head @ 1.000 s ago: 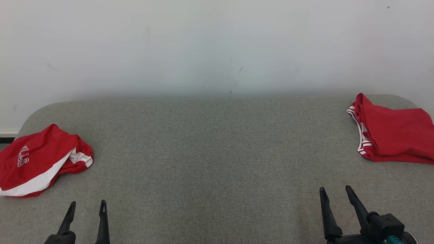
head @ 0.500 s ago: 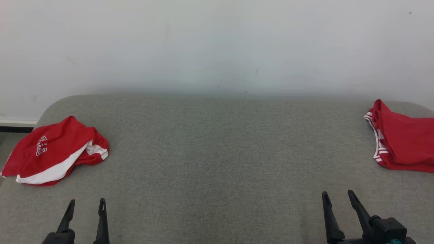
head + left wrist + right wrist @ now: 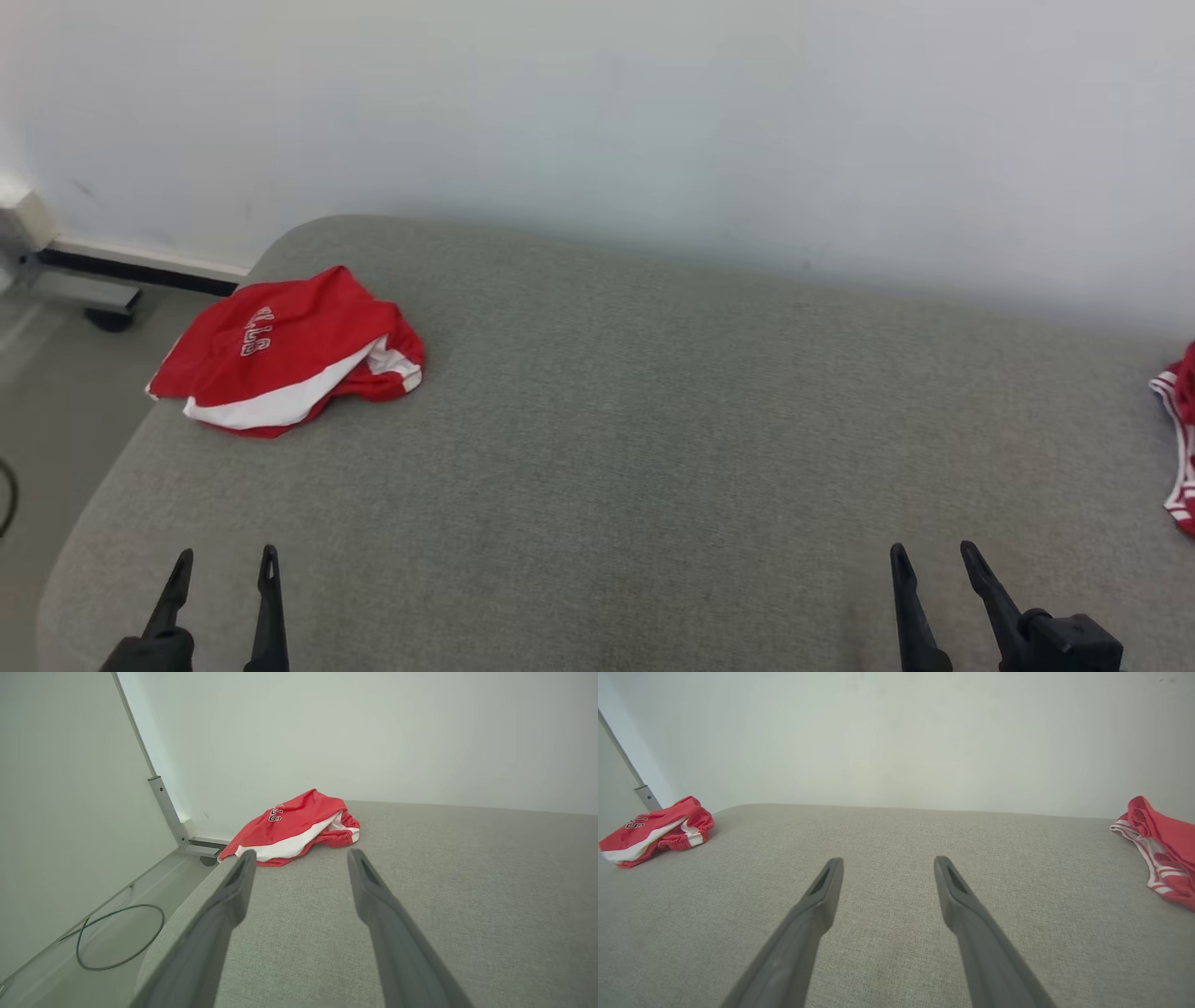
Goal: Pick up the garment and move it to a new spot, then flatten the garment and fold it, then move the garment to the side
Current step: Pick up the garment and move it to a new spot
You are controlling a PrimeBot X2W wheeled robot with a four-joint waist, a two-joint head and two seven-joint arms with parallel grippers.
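The garment (image 3: 285,364) lies ahead of the left claw (image 3: 227,553), well apart from the right claw (image 3: 934,550). Both gape, empty.

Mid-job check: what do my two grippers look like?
The left gripper and right gripper match: two long, dark, tapering fingers each, with a narrow slot near the pointed tip. A black blocky housing sits at the right one's base.
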